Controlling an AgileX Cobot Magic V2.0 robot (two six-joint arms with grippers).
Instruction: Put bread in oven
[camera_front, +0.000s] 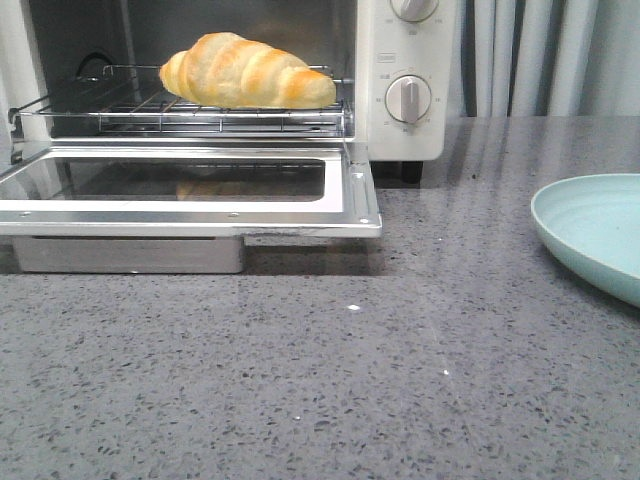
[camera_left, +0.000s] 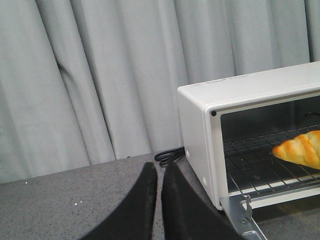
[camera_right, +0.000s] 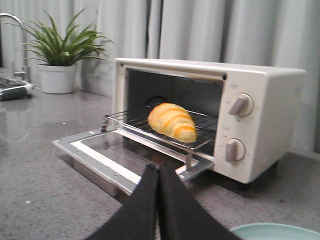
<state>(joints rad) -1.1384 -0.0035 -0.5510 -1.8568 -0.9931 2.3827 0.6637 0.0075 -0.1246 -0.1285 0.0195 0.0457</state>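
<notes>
Already lying on the oven (camera_front: 400, 140) rack, the bread (camera_front: 247, 72) looks light, soft, best pinched mid-body; both the left gripper (camera_left: 159, 172) and the right gripper (camera_right: 158, 175) are closed, empty.

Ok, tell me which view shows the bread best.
The front view: the whole bread lies side-on on the oven rack, close and sharp. The right wrist view shows it whole but slightly blurred, end-on. The left wrist view catches only one end at the frame edge.
</notes>
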